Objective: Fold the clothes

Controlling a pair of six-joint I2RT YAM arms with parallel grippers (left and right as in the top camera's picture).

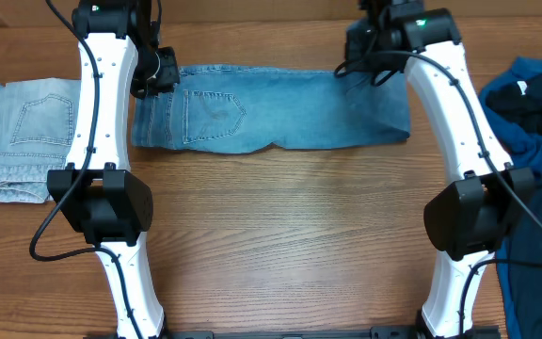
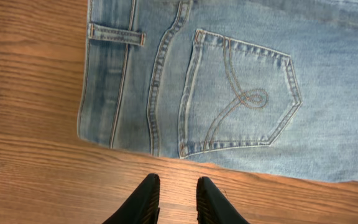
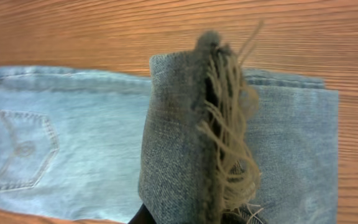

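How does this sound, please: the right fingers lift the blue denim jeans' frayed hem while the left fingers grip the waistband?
No: the left fingers hold nothing, over the brown wooden table beside the blue denim jeans (left wrist view).

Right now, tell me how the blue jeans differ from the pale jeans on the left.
Colour: the blue jeans are mid blue; the pale jeans are washed almost grey. Pose: the blue jeans lie stretched out long; the pale jeans are folded compactly. State: the right gripper lifts the blue jeans' frayed hem; no gripper holds the pale jeans. Both are denim with a back pocket showing.
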